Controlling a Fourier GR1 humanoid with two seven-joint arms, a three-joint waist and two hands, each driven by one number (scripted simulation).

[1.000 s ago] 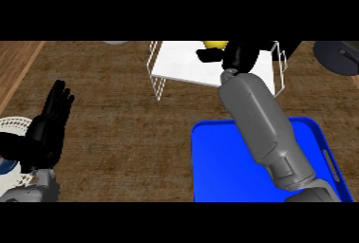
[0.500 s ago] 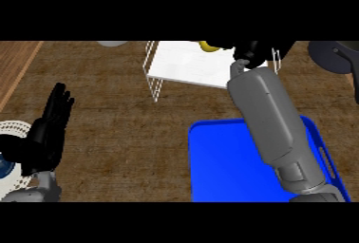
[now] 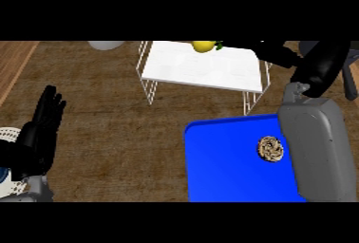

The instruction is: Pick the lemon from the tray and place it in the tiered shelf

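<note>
Now the lemon sits at the far edge of the white tiered shelf. Right hand beside it, fingers seemingly loosened. Left hand rests open, far left.

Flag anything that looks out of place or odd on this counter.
Nothing is spilled or damaged. The yellow lemon sits at the far edge of the white wire tiered shelf, away from the middle. A round brown cookie lies on the blue plastic tray.
</note>
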